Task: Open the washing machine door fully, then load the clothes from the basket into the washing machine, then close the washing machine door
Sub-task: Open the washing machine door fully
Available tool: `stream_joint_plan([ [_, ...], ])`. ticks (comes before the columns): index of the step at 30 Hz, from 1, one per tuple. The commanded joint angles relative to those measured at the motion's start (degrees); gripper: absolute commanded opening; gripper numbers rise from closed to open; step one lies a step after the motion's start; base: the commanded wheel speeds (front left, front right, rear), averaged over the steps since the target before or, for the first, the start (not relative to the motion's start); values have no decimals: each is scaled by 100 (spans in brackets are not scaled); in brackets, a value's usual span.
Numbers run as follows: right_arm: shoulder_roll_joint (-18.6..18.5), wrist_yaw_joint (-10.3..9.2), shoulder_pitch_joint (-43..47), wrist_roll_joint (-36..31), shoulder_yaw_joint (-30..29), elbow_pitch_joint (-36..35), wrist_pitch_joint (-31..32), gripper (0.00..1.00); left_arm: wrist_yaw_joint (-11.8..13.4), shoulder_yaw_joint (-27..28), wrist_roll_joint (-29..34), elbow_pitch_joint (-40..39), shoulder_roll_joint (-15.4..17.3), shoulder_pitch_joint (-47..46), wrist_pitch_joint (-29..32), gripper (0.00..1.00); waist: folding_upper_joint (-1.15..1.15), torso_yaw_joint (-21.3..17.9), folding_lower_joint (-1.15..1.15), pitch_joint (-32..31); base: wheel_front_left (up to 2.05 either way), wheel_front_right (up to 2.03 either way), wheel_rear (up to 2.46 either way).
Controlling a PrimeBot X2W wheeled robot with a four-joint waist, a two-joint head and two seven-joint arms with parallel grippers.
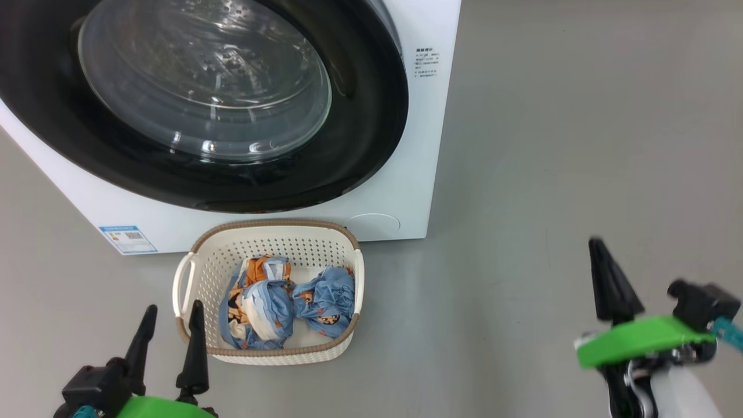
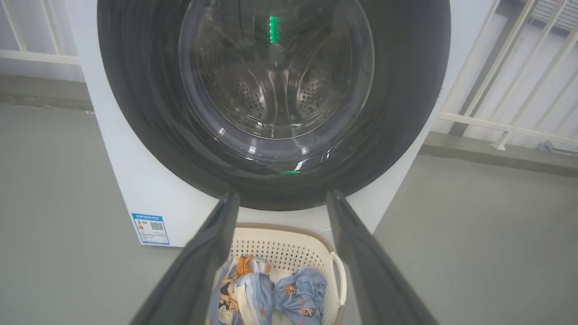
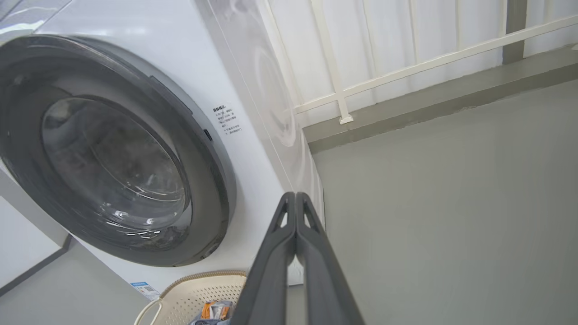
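Observation:
The white washing machine (image 1: pixel 406 191) stands ahead with its round black-rimmed door (image 1: pixel 360 133) slightly ajar on the right side. On the floor right before it sits the cream basket (image 1: pixel 273 229), holding two bundles of light-blue printed clothes (image 1: pixel 290 302). My left gripper (image 1: pixel 171 310) is open, low at the basket's near left corner, fingers apart and empty. In the left wrist view the open fingers frame the basket (image 2: pixel 289 243) and clothes (image 2: pixel 271 293) below the door (image 2: pixel 397 113). Off to the right over bare floor, my right gripper (image 1: pixel 598 247) is shut with nothing in it; its fingers (image 3: pixel 295 201) press together, pointing at the machine's right front edge (image 3: pixel 271 149).
Grey floor (image 1: pixel 551 145) spreads to the right of the machine. A white railing (image 3: pixel 406 67) and a raised grey kerb (image 3: pixel 429 104) run behind and beside it. A blue label sticker (image 1: pixel 127 239) marks the machine's lower left front.

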Motion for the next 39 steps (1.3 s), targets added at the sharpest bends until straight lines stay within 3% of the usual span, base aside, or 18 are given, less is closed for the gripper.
stream_joint_plan([
  [1,5,9,-280,112,129,-189,-73,0,-9,199,-23,-172,54,-179,-37,100,0,-6,0,22,0,0,0],
  [11,63,9,-1627,1352,87,-90,-73,0,-9,59,-103,-180,-36,-459,-37,100,0,182,0,235,0,0,0],
  [18,-323,9,-2583,2867,216,99,-73,0,-9,-115,-172,-176,-82,-787,-37,100,0,486,0,543,0,0,0],
  [22,-783,9,-3030,3835,722,341,-58,0,-9,-171,-226,-157,-107,-916,-37,100,0,677,0,687,0,0,0],
  [23,-987,9,-3241,4324,963,442,62,0,-9,-202,-248,-157,-117,-955,-37,100,0,755,0,757,0,0,0],
  [28,-1463,9,-3717,5128,1524,678,614,0,-9,-326,-295,-167,-134,-1049,-37,100,0,946,0,944,0,0,0],
  [39,-1973,9,-4441,6372,1863,1168,2263,0,-9,-518,-413,-171,-149,-1208,-37,100,0,1292,0,1278,0,0,0],
])
